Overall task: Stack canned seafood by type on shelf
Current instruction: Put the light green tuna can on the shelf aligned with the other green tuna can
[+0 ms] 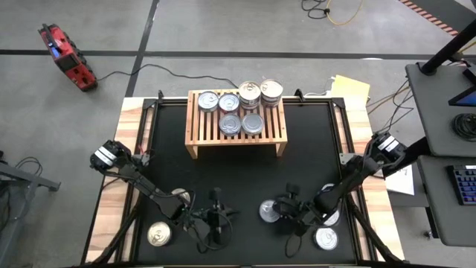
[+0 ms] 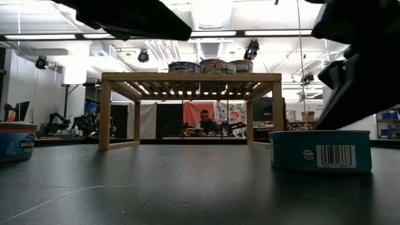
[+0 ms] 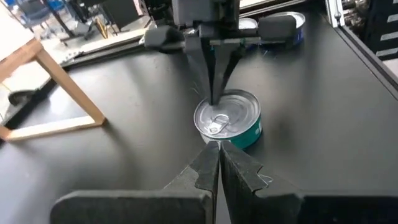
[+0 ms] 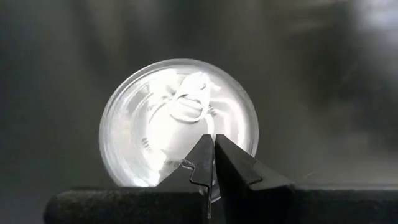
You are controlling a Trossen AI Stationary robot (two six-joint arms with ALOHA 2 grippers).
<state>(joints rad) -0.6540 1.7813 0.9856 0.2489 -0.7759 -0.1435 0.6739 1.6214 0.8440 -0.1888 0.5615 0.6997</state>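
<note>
A black tabletop (image 1: 245, 179) fills my workspace, grey workshop floor around it. At its far edge a low light-wood slatted shelf (image 1: 236, 123) carries eight round silver-lidded tins (image 1: 239, 110). Near me, a flat teal-sided tin with a pull-tab lid (image 3: 227, 118) sits between my arms. My right gripper (image 4: 213, 163) hangs over it, fingers pressed together, holding nothing; my left gripper (image 3: 219, 163) is likewise pinched shut. The tin looks rigid, smooth and slippery, best squeezed across its sides. Its barcode shows, unreadable.
</note>
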